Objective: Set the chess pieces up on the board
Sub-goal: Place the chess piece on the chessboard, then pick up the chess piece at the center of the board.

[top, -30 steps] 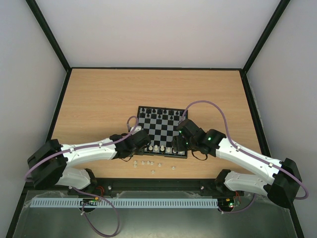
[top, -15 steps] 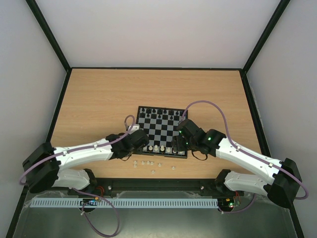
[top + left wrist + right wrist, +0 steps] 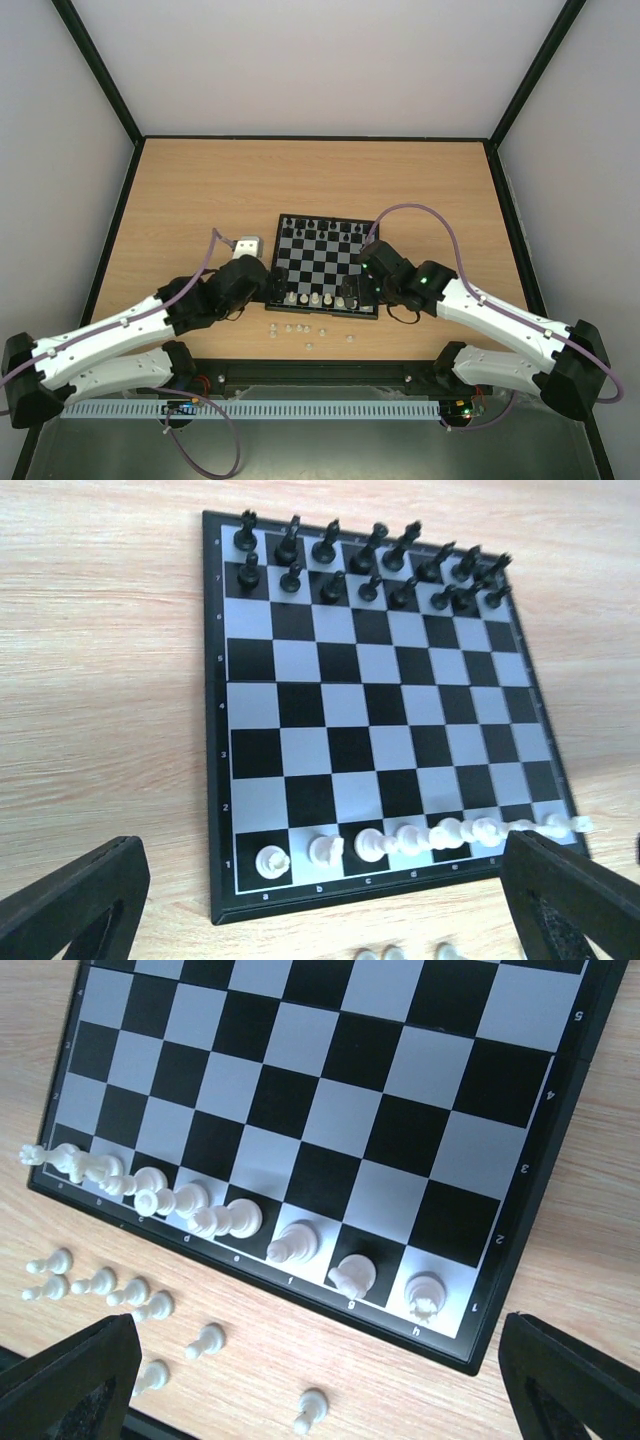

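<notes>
Left tool [image 3: 268,288] and right tool [image 3: 352,292] hover gaping at near corners of the board [image 3: 322,262].

board [image 3: 340,705] 1 | black pieces [image 3: 370,585] 16 | white pieces [image 3: 370,842] on board 8 | loose white pawns [image 3: 130,1290] 8

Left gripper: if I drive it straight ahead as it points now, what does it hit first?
Probably the row of white pieces on the board's near edge, right ahead of the open left gripper; its height above them is unclear.
</notes>
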You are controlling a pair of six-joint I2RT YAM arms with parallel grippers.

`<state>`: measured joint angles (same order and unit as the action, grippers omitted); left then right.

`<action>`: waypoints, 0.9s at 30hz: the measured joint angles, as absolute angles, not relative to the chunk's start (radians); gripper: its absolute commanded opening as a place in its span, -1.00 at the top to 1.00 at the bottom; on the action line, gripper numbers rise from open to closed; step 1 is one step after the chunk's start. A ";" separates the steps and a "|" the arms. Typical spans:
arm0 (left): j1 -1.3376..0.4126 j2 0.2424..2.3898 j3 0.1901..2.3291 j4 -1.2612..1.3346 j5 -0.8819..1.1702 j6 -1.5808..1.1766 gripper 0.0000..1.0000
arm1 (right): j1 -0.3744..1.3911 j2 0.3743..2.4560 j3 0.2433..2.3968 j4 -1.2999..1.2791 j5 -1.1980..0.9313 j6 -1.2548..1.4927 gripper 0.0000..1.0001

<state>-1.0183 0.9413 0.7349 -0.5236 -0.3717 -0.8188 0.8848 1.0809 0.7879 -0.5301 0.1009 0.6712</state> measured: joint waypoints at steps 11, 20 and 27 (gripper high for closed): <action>-1.018 0.841 0.712 -0.538 -0.363 -0.791 -0.99 | 1.019 0.978 0.738 -0.534 0.071 0.795 -0.97; -1.018 0.846 0.704 -0.538 -0.355 -0.785 -0.99 | 1.188 1.007 0.713 -0.538 0.109 0.861 -0.97; -1.018 0.866 0.704 -0.538 -0.355 -0.785 -0.99 | 1.285 1.080 0.713 -0.545 0.175 0.884 -0.98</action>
